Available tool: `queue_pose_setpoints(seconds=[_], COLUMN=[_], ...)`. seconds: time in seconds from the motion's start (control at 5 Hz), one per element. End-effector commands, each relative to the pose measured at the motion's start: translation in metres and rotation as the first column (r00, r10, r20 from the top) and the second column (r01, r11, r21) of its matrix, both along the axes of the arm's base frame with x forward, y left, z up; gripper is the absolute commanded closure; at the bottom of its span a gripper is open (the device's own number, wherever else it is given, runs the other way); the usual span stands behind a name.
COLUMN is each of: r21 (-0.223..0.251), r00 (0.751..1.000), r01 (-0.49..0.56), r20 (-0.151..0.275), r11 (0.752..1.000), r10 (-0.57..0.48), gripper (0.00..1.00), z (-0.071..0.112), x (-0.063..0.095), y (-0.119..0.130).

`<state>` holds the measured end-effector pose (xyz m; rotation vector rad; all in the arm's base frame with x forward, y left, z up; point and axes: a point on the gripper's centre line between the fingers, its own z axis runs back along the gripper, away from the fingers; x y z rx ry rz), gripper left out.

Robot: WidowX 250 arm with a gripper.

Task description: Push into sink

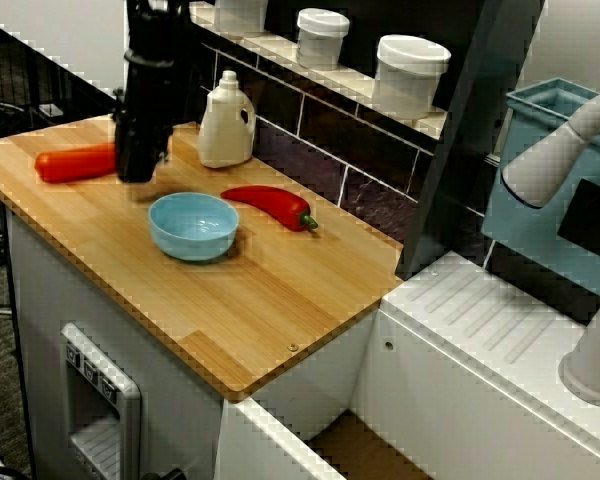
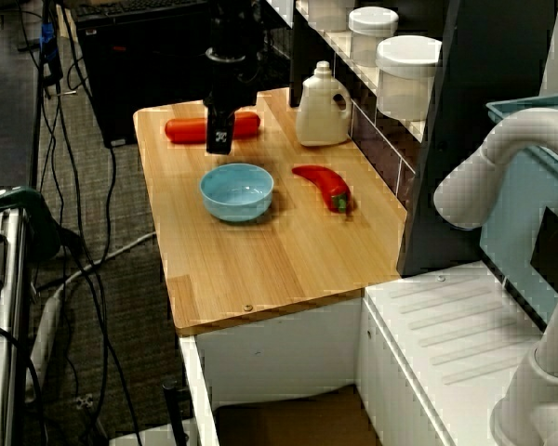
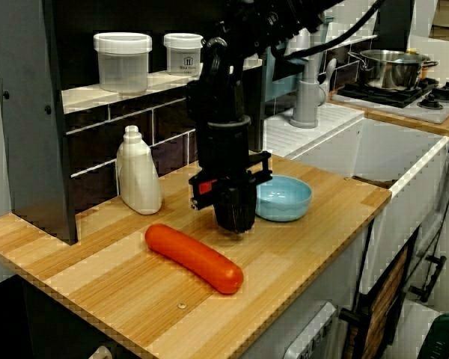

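Though its jaws' state is unclear, gripper (image 3: 234,222) between sausage (image 3: 194,257) and bowl (image 3: 283,198)

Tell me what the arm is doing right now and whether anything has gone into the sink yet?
Gripper low over counter, between sausage and blue bowl; jaws unclear. Nothing pushed in yet; visible part of sink bare.

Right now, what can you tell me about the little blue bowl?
The bowl is light blue, round and shallow, and looks like smooth plastic. It sits upright and empty on the wooden counter, near the middle. A red pepper lies close beside it on the wall side, apparently not touching. The black gripper hangs just beside it on the side away from the sink; whether it touches the rim is hard to tell. An orange sausage lies farther off.
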<state>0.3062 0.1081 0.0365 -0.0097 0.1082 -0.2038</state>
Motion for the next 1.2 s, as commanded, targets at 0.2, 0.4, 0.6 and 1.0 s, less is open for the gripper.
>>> queue_pose_setpoints(seconds=[0.2,0.4,0.6,1.0], r21=[0.0,-0.047,-0.098,-0.193], r00=[0.999,0.993,0.98,0.926], r01=[-0.017,-0.028,-0.046,-0.005], r20=[-0.028,-0.117,-0.199,-0.371], r11=[1.0,0.999,0.994,0.981], r10=[0.017,0.023,0.026,-0.069], gripper=[1.0,1.0,1.0,1.0], z=[0.002,0.005,0.006,0.026], x=[0.006,0.005,-0.004,-0.04], y=[-0.015,-0.049,-0.088,-0.172])
